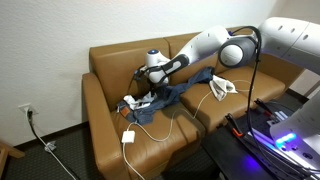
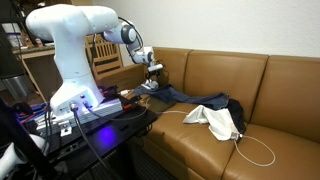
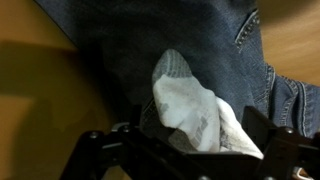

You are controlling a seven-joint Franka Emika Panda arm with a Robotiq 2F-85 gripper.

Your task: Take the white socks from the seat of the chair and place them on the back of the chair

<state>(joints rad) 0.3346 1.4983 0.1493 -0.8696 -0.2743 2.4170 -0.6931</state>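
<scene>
White sock, grey at the toe, fills the middle of your wrist view. It lies over the blue jeans, and its wide end runs down into the gripper at the lower edge. The dark finger links stand spread towards the two lower corners. The tips are lost in shadow behind the cloth, but the jaws are wide open, not clamped on the sock but only standing around it.

In an exterior view your gripper points down over the end cushion of the brown leather sofa. A scrap of white shows just below it, at the edge of the jeans. The sock is low at the seat, well below the top of the backrest.

In both exterior views a second white cloth lies on the next cushion, touching the far end of the jeans. A white cable loops across the seat beside it, and a white charger rests near the front edge of the cushion.
</scene>
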